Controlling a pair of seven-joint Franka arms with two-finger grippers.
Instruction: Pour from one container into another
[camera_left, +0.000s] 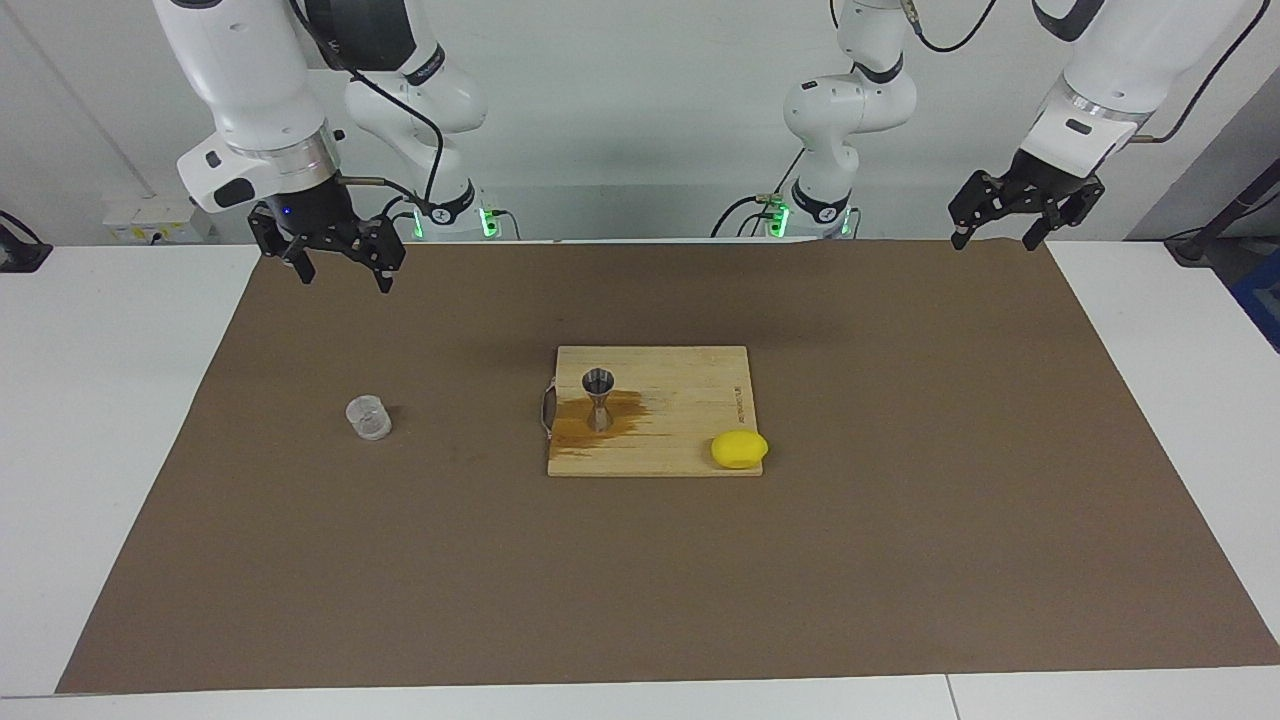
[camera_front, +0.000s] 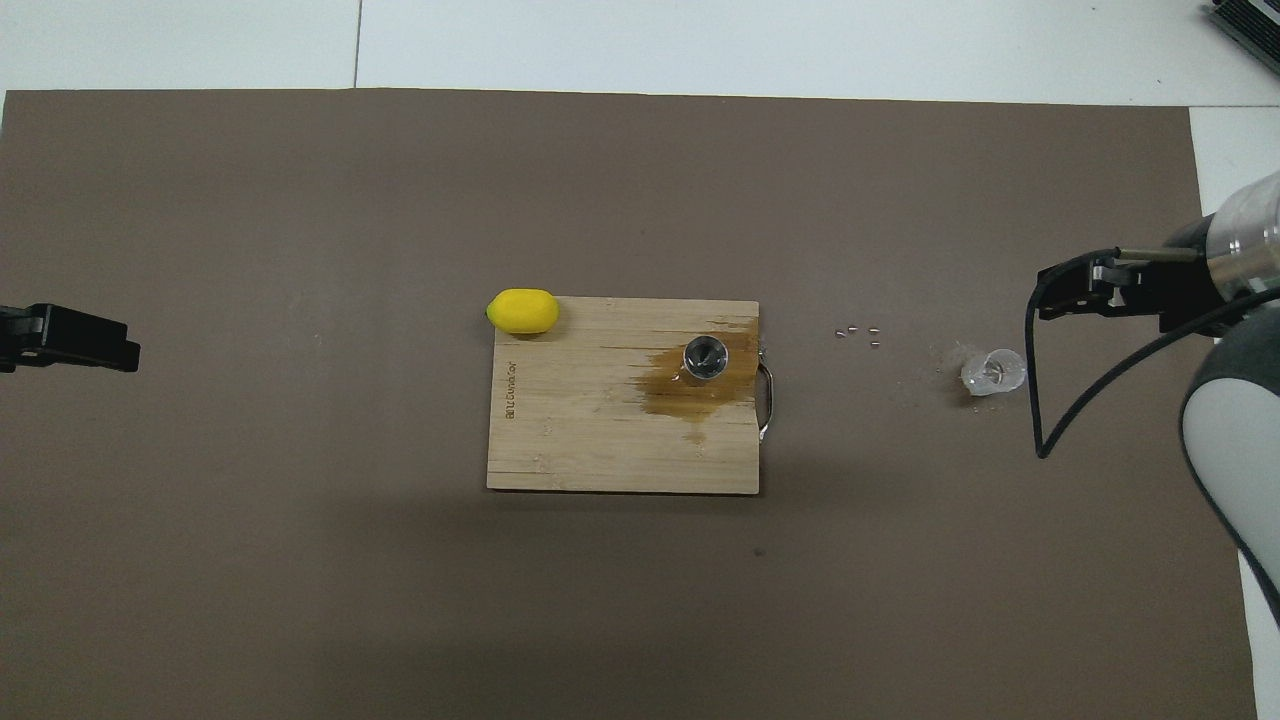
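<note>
Hanging up in the air with its fingers spread apart and nothing between them, the right tool (camera_left: 333, 262) sits over the mat's (camera_left: 900, 560) edge at the right arm's end of the table (camera_left: 80, 420), clear of everything on it. Same story at the left arm's end: the left tool (camera_left: 994, 228) waits over the middle of the mat's edge there, fingers apart, holding nothing.

Using the board (camera_left: 680, 440) as our marker now. It lies flat in the middle of the mat, with its metal handle (camera_left: 546, 405) on the edge that faces the right arm's end. The jigger (camera_left: 599, 398) stands upright on the board, on the handle side, and from overhead you look straight down into its open top cone (camera_front: 705, 357). A brown wet stain (camera_left: 605, 422) spreads over the wood around its foot.

The cup (camera_left: 368, 418) stands upright on the bare mat, well apart from the board toward the right arm's end, about level with the jigger. It is free of both tools, with the right tool well above it. In the overhead view a few small specks (camera_front: 860, 334) lie on the mat between the board and the cup.

Farthest out, the lemon (camera_left: 739, 449) rests at the board's corner toward the left arm's end, on the edge farther from the robots, overhanging onto the mat.
</note>
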